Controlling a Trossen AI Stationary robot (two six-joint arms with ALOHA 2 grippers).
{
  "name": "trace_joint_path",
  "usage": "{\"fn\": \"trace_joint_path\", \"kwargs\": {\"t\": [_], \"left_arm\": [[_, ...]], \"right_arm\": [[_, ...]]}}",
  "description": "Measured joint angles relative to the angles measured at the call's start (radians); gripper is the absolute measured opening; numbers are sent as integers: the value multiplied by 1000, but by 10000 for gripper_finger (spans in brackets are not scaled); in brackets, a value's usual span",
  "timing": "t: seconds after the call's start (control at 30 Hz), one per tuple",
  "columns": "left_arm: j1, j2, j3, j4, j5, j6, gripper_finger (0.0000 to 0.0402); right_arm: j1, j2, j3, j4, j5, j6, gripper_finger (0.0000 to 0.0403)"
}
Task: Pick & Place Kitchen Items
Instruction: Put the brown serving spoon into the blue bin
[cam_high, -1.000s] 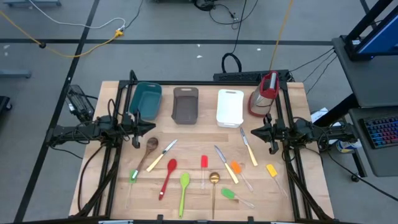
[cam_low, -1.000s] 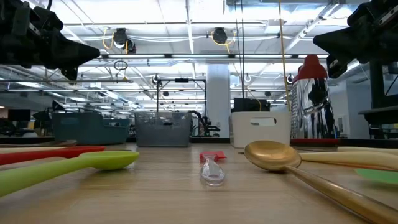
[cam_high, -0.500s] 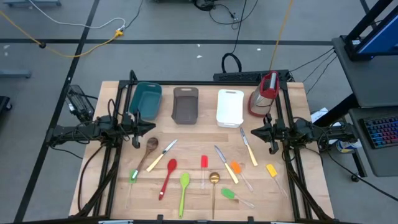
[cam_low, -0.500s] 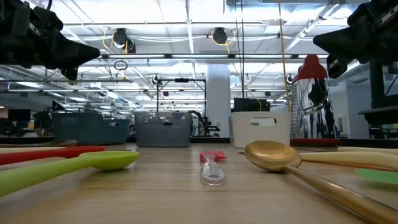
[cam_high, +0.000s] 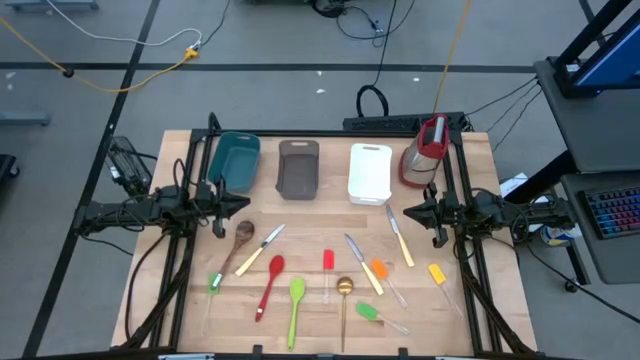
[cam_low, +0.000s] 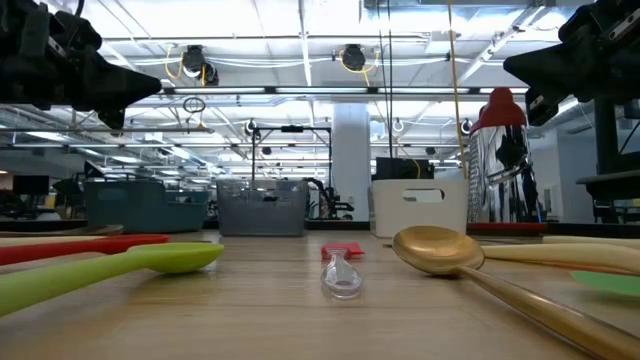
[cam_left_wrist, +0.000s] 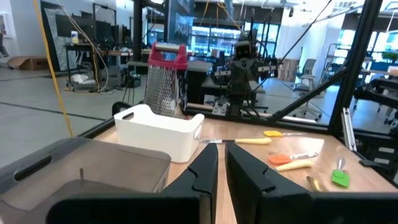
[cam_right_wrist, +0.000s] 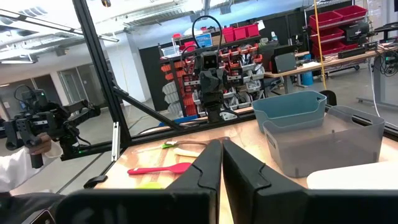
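Observation:
The kitchen items lie flat on the near half of the wooden table (cam_high: 180, 320): a wooden spoon (cam_high: 240, 240), a red spoon (cam_high: 270, 283), a green spoon (cam_high: 296, 305), a gold spoon (cam_high: 344, 300), pale-handled knives (cam_high: 400, 235) and small spatulas with coloured heads (cam_high: 437, 273). My left gripper (cam_high: 243, 207) hovers level above the table's left side, shut and empty. My right gripper (cam_high: 408, 212) hovers level above the right side, also shut and empty. The two grippers point toward each other. In the wrist views their fingers (cam_left_wrist: 208, 165) (cam_right_wrist: 211, 158) stand nearly together, with nothing between them.
Along the far edge stand a teal tub (cam_high: 234, 160), a grey tub (cam_high: 298, 168), a white tub (cam_high: 369, 173) and a red-topped metal grater (cam_high: 425, 150). Black frame posts (cam_high: 200, 170) rise beside each arm. Beyond the table, a person's sleeve (cam_right_wrist: 15, 171) shows in the right wrist view.

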Motion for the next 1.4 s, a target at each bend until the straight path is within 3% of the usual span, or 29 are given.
{"fn": "trace_joint_path", "kwargs": {"t": [0.13, 0.27, 0.33, 0.6, 0.77, 1.0, 1.17, 1.4], "left_arm": [[0, 0, 0, 1, -27, -1, 33], [0, 0, 0, 2, -138, -8, 45], [1, 0, 0, 2, -186, 11, 64], [1, 0, 0, 17, -193, 18, 172], [0, 21, 56, 17, -193, -18, 201], [-11, 190, 244, -83, -184, -27, 202], [-68, 355, 400, -115, -101, -3, 202], [-159, 550, 537, -166, -192, 51, 202]], "right_arm": [[0, 0, 0, 0, 0, 0, 8], [0, 0, 0, 0, 0, 0, 8], [0, 0, 0, 0, 0, 0, 9], [0, 0, 0, 0, 0, 0, 8], [0, 0, 0, 0, 0, 0, 8], [0, 0, 0, 0, 0, 0, 8], [0, 0, 0, 0, 0, 0, 8], [0, 0, 0, 0, 0, 0, 8]]}}
